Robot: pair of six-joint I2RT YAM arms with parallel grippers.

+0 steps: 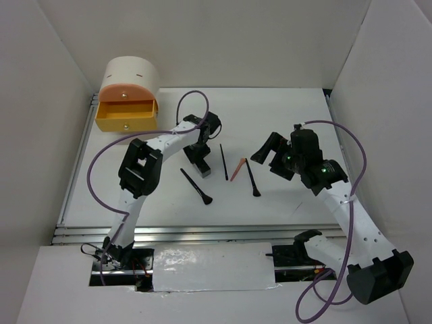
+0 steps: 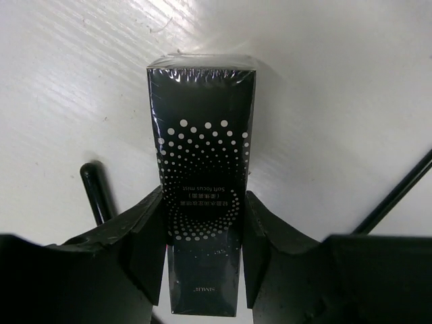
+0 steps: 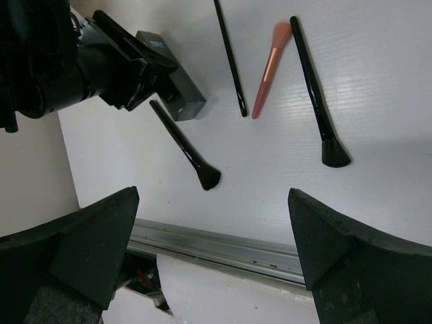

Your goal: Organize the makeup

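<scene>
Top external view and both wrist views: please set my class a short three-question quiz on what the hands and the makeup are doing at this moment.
1. True or false: the left hand is closed on the black dotted box.
2. How many loose brushes and sticks lie on the table? A) two B) four C) six
3. Fill the gap: the right hand is ____ and holds nothing.

Key: 1 true; 2 B; 3 open.
</scene>
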